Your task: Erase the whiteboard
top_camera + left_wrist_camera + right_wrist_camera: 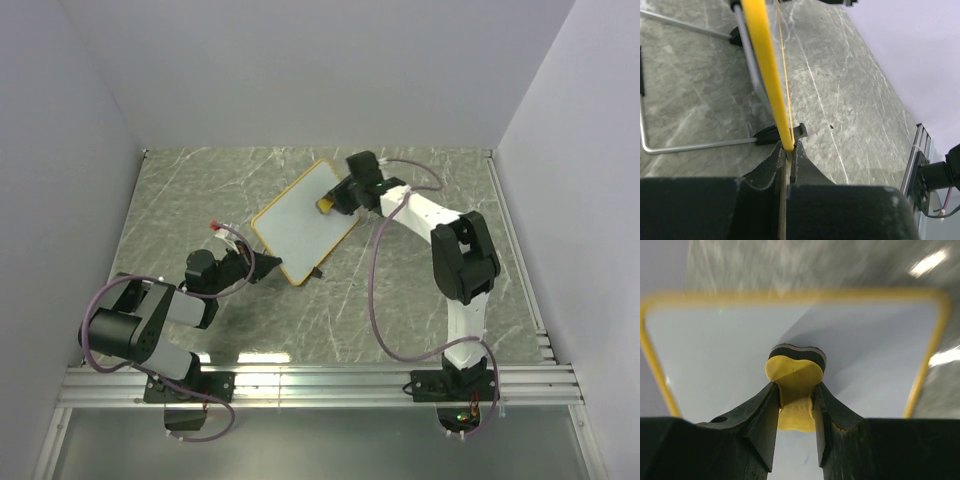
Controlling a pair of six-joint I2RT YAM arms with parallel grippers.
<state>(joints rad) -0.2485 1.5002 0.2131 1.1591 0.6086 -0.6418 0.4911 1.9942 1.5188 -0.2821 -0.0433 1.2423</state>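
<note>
The whiteboard [303, 218], white with a yellow frame, stands tilted on the table's middle. My left gripper [262, 268] is shut on its near-left yellow edge [765, 75], seen edge-on in the left wrist view between my fingers [788, 150]. My right gripper [335, 203] is shut on a small yellow bone-shaped eraser [794, 390] with a dark felt face, pressed against the white surface [715, 350] near the board's far right side. The eraser also shows in the top view [326, 205]. A faint bluish smudge shows low between the right fingers.
The board's black foot [777, 134] and wire stand [690, 146] rest on the grey marbled tabletop [420, 300]. White walls surround the table. A metal rail [330, 385] runs along the near edge.
</note>
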